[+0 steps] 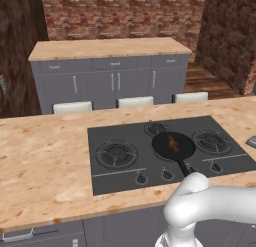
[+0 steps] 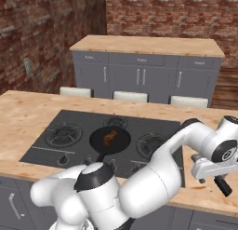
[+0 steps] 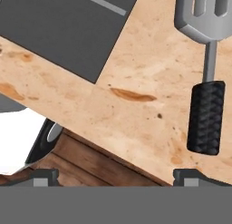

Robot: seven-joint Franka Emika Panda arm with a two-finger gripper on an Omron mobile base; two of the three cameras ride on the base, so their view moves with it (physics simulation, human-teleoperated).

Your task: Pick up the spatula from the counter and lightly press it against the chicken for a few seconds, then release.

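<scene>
The wood counter (image 1: pixel 45 156) held a black stove (image 1: pixel 145 158). The spatula (image 3: pixel 207 60) lay right of the stove. The claw (image 3: pixel 120 177) hung there too, its 2 fingers apart. Brick walls (image 1: pixel 120 13) stood behind the stove.

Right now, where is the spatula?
In the hand view the spatula lies flat on the wooden counter, right of the cooktop, with its black handle pointing toward the open fingers.
</scene>
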